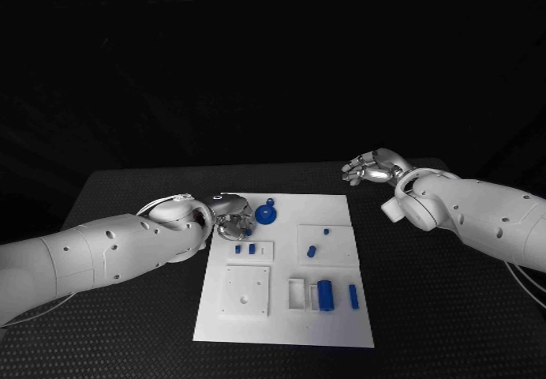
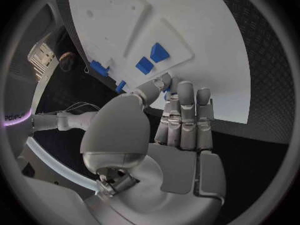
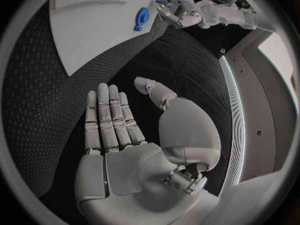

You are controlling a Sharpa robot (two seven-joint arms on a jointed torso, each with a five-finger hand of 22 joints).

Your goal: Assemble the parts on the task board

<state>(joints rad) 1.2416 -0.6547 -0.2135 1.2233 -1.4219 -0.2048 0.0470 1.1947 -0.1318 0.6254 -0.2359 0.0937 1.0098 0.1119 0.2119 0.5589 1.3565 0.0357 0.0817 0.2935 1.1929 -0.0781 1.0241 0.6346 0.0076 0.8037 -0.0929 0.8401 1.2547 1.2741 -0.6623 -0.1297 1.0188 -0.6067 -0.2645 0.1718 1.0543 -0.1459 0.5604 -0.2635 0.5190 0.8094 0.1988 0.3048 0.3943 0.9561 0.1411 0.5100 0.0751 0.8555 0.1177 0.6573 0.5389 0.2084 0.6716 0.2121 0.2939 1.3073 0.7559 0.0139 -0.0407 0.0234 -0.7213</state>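
While the right hand hung empty (fingers apart), eight blue parts lay on one board, the round part just right of the left hand.

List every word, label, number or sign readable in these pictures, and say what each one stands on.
None can be read for certain.
The task board and the blue parts carry no lettering.
The left hand and right hand show no markings.
In the left wrist view, faint pale lettering stands at the circle's rim: too small and blurred to read.

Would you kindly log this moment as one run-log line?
left hand: nearly closed, at task board left edge, beside round blue part | right hand: open, off board, over table
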